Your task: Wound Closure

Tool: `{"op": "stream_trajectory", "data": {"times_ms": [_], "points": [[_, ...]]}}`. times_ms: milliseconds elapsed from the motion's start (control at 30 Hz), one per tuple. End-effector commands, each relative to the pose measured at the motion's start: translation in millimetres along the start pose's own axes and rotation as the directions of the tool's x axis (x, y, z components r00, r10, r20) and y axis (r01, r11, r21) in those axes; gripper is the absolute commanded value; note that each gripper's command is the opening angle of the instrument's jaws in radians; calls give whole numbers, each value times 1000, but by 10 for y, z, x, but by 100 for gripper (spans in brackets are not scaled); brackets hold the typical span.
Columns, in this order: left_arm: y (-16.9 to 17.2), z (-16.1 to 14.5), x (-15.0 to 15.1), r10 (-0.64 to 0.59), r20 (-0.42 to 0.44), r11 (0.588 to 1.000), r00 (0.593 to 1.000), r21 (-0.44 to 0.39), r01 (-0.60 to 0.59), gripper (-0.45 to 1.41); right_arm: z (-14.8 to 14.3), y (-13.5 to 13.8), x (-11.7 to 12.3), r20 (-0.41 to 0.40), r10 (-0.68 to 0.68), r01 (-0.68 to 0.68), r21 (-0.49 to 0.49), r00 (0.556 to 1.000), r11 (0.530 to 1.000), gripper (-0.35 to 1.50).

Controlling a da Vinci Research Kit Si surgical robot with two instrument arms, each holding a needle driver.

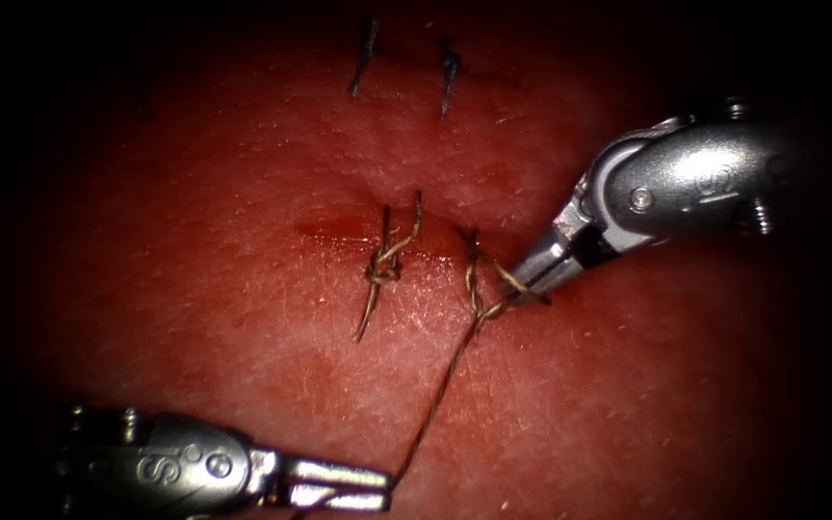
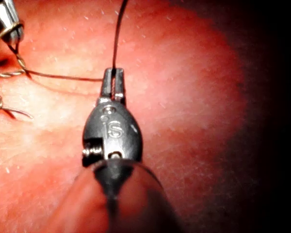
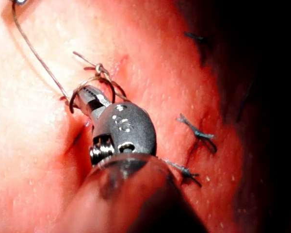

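My left tool [image 1: 382,486] lies low on the tissue [image 1: 195,250] with its jaws shut on the thread [image 1: 440,385]. From there the thread rises taut to a twisted stitch [image 1: 481,303] at the right part of the cut [image 1: 329,231]. My right tool [image 1: 534,289] comes in from the right and touches that stitch, jaws shut on a short strand, with a loop of thread [image 3: 75,99] round its tip [image 3: 86,95]. In the left wrist view the left tool [image 2: 114,80] grips the thread [image 2: 63,76].
A tied knot [image 1: 384,268] with two short cut ends sits on the cut, left of the twisted stitch. Two dark older stitches [image 1: 363,58] [image 1: 448,72] lie at the far edge of the tissue. Red fluid wets the cut line.
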Motion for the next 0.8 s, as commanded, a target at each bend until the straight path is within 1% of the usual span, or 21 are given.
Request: {"op": "stream_trajectory", "data": {"times_ms": [33, 67, 100, 167, 200, 267, 300, 333, 367, 500, 533, 567, 600, 633, 667, 700, 767, 800], "points": [[-12, 4, 6, 0, -1, 1000, 1000, 4, 0, -45, 5, 6, -8, -5, 9, -9, -14, 1000, 1000, -35], [-23, 4, 4, 2, -4, 1000, 1000, 12, -2, -45, 5, 7, -10, -7, 18, -18, -19, 1000, 1000, -35], [-23, 4, 4, 2, -4, 1000, 1000, 12, -2, -45, 5, 7, -10, -7, 18, -18, -19, 1000, 1000, -35], [-51, 5, -3, 4, -9, 1000, 1000, 23, -4, -45, 5, 10, -15, -9, 47, -47, -38, 999, 998, -35], [-51, 5, -3, 4, -9, 1000, 1000, 23, -4, -45, 5, 10, -15, -9, 47, -47, -38, 999, 998, -35], [-78, 12, -11, 8, -7, 999, 1000, 40, -8, -45, 7, 14, -21, -6, 75, -75, -54, 997, 996, -35], [-78, 12, -11, 8, -7, 999, 1000, 40, -8, -45, 7, 14, -21, -6, 75, -75, -54, 997, 996, -35], [-105, 17, -20, 12, -4, 998, 1000, 60, -12, -45, 8, 20, -26, 12, 101, -100, -75, 995, 992, -35], [-105, 17, -20, 12, -4, 998, 1000, 60, -12, -45, 8, 20, -26, 12, 101, -100, -75, 995, 992, -35], [-150, 20, -34, 15, -1, 996, 1000, 89, -14, -45, 9, 25, -31, 24, 138, -135, -107, 990, 985, -35], [-167, 22, -38, 19, -1, 995, 1000, 97, -19, -45, 9, 28, -36, 37, 164, -159, -122, 986, 980, -35], [-177, 24, -40, 16, -1, 995, 1000, 103, -16, -45, 9, 29, -38, 47, 168, -161, -128, 985, 979, -35], [-177, 24, -40, 16, -1, 995, 1000, 103, -16, -45, 9, 29, -38, 47, 168, -161, -128, 985, 979, -35], [-191, 28, -42, 15, -2, 994, 1000, 112, -15, -45, 8, 30, -42, 60, 177, -167, -139, 982, 976, -35], [-191, 28, -42, 15, -2, 994, 1000, 112, -15, -45, 8, 30, -42, 60, 177, -167, -139, 982, 976, -35], [-208, 32, -43, 11, -4, 993, 1000, 120, -11, -45, 5, 31, -47, 66, 188, -177, -151, 980, 973, -35], [-226, 35, -40, -2, -9, 992, 1000, 130, 3, -45, 3, 31, -51, 80, 192, -177, -162, 978, 971, -35], [-226, 35, -40, -2, -9, 992, 1000, 130, 3, -45, 3, 31, -51, 80, 192, -177, -162, 978, 971, -35]]}}
